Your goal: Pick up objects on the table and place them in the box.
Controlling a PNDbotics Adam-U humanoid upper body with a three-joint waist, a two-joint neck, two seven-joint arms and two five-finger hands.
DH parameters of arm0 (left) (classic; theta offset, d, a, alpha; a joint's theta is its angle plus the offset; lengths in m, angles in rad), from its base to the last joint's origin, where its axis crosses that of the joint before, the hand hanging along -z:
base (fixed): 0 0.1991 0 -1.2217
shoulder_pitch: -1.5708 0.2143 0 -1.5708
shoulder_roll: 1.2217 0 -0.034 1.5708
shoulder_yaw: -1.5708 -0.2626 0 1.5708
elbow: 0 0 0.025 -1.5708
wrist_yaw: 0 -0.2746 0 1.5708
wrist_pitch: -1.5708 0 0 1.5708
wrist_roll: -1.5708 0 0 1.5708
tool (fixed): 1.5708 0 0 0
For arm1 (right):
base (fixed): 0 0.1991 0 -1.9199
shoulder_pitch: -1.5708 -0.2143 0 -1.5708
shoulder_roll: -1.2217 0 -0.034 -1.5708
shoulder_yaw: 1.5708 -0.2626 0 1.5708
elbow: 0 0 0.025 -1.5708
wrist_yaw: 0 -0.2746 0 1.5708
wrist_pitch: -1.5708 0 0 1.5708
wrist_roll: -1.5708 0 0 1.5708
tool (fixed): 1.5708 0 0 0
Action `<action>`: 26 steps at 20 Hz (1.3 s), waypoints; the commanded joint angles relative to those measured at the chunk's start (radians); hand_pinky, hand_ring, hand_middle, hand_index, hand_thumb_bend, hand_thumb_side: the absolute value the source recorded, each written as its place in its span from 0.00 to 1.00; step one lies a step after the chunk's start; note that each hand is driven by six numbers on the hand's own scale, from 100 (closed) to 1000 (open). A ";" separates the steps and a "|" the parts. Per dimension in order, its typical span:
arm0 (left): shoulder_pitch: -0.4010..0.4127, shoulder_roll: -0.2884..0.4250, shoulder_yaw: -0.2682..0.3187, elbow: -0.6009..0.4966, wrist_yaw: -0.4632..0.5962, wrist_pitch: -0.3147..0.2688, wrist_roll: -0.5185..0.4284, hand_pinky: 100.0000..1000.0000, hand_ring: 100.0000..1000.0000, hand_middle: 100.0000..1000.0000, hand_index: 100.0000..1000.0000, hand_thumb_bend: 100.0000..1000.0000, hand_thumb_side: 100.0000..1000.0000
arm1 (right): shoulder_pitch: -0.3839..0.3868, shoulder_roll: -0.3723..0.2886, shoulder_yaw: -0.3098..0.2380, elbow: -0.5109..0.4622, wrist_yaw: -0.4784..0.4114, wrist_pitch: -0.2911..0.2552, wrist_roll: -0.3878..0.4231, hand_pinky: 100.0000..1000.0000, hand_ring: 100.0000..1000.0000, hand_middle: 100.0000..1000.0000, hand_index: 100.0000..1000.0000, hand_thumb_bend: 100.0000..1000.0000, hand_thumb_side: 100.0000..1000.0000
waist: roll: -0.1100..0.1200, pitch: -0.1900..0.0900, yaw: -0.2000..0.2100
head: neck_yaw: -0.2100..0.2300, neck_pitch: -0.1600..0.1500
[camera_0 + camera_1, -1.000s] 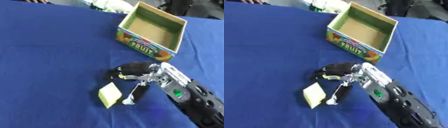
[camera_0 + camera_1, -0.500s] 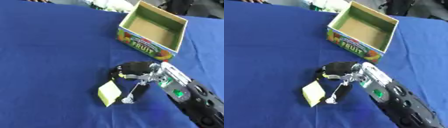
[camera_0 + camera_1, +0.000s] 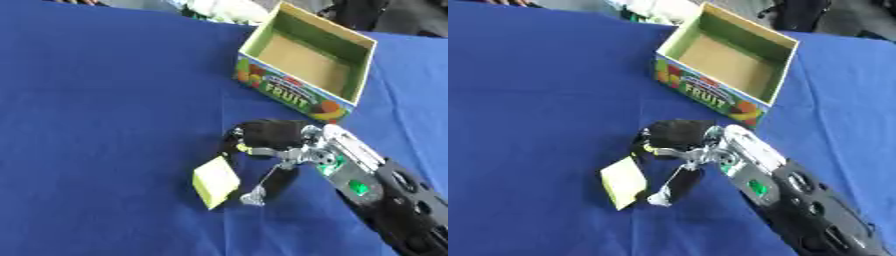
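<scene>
Bench (image 3: 96, 100): blue cloth cover. One open cardboard box (image 3: 306, 65), "FRUIT" on its near wall, empty, at the far right. One pale yellow block (image 3: 214, 181), lying flat near centre. One right hand (image 3: 271, 140), just beside the block; thumb extended alongside. Whether it grips: cannot tell. Left hand: not seen. Advice: secure the hold before lifting, then carry clear of the box's near wall.

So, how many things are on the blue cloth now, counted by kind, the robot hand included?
Box with FRUIT label: 1
Yellow pad: 1
Right hand (can't tell whether it grips): 1
Total: 3
</scene>
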 commanded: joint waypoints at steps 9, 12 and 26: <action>-0.012 0.006 0.006 -0.018 -0.001 -0.001 -0.010 0.81 0.68 0.93 0.70 0.15 0.82 | -0.013 -0.059 -0.057 -0.040 0.013 0.044 -0.092 0.83 0.75 0.41 0.56 0.01 0.49 | 0.017 -0.018 -0.001 | -0.012 0.007; -0.013 0.004 0.005 -0.018 0.000 -0.001 -0.011 0.81 0.68 0.93 0.70 0.15 0.82 | -0.020 -0.076 -0.073 -0.041 0.018 0.047 -0.119 0.84 0.75 0.44 0.55 0.00 0.51 | 0.020 -0.018 -0.003 | -0.015 0.007; -0.015 0.001 0.003 -0.018 0.002 -0.002 -0.017 0.81 0.69 0.93 0.70 0.15 0.82 | -0.106 -0.169 -0.152 -0.032 -0.063 0.050 -0.180 0.85 0.75 0.49 0.56 0.00 0.54 | 0.023 -0.012 0.006 | -0.029 -0.011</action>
